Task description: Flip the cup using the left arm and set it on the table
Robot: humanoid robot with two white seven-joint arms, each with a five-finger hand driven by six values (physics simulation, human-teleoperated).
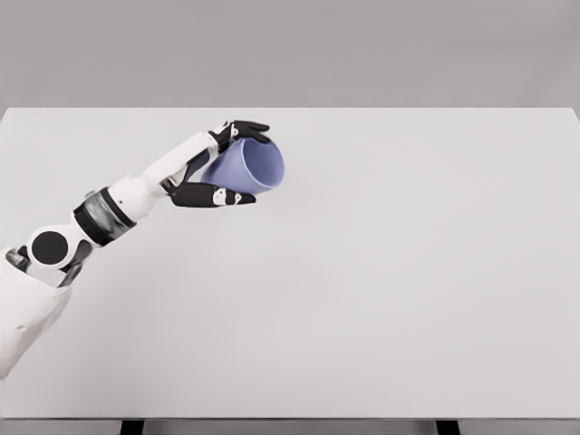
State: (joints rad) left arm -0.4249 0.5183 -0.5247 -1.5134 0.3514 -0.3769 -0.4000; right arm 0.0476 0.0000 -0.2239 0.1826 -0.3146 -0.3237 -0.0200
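Across the whole view the white table (381, 290) is spread, and over its far-left part, nearer the far edge, the left hand (222, 163) is seen closed around the blue cup (243, 167). The cup is gripped and apparently lifted; turning looks partly done, while setting down is left. Its long axis is tilted near horizontal, mouth pointed right and toward the camera.

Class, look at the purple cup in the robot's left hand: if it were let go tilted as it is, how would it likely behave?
The cup looks rigid and keeps its round shape in the left hand, so probably stiff. It is held tilted, open end facing right, so it may well tip and roll on the smooth table.
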